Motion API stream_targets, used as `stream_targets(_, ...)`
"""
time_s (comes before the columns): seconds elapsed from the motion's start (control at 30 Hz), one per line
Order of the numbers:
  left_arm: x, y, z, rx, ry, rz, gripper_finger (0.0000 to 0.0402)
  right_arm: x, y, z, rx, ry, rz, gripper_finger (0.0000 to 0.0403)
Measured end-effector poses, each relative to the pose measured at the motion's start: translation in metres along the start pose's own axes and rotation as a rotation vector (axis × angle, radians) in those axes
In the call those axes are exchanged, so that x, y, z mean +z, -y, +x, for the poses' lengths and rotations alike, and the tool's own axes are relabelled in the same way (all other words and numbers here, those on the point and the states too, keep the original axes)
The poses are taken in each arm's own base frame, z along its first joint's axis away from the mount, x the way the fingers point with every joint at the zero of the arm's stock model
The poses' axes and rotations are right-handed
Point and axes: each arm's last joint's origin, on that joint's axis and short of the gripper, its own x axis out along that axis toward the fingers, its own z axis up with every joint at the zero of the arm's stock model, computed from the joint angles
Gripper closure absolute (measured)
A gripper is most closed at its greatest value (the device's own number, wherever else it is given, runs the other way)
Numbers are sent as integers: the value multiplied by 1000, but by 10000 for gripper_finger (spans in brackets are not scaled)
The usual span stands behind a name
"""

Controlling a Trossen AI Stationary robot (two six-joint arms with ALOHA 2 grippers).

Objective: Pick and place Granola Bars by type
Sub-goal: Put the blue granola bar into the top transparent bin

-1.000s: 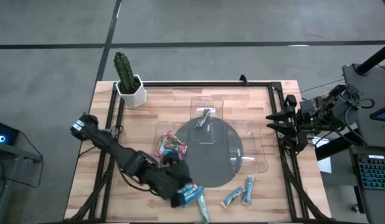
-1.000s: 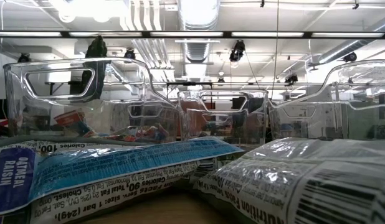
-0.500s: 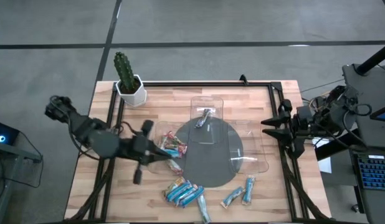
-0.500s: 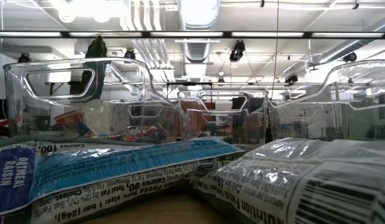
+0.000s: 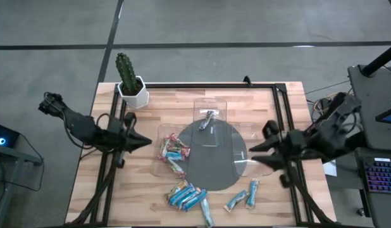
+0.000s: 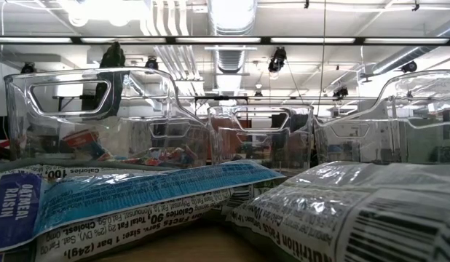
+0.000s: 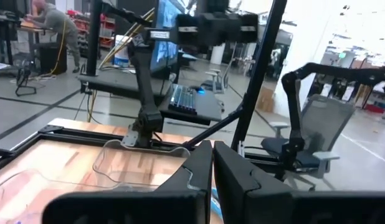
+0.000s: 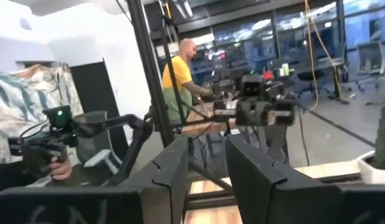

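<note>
Several blue granola bars (image 5: 186, 195) lie flat on the table near its near edge, with more to their right (image 5: 243, 196). They fill the low view's foreground (image 6: 130, 193). Red-orange bars (image 5: 172, 151) lie in the left clear tray. One dark silvery bar (image 5: 209, 118) lies in the far tray. My left gripper (image 5: 145, 143) is shut and empty, held at the table's left side and pointing right toward the left tray. My right gripper (image 5: 252, 154) is open and empty over the right clear tray (image 5: 262, 166).
A round grey mat (image 5: 214, 158) lies mid-table under the three clear trays. A potted cactus (image 5: 129, 79) stands at the far left corner. A black frame rail (image 5: 202, 85) runs around the table. People show in the room beyond.
My left gripper has drawn back from the blue bars at the near edge, going up and toward the table's left edge. The blue bars stay lying near the near edge. My right gripper has gone from the right edge toward the table's middle, over the right tray.
</note>
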Motion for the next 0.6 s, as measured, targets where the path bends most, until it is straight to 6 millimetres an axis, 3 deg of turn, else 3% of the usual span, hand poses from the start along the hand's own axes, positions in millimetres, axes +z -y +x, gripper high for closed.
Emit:
stream_targets(0.23,-3,-10,-16,-6,27,-15,402,2,-25,55,-58,-55,-55,270)
stream_targets(0.6,-5,-12,-19,-5,24,-12,402,-13,-30,112,-154,-492,23,136)
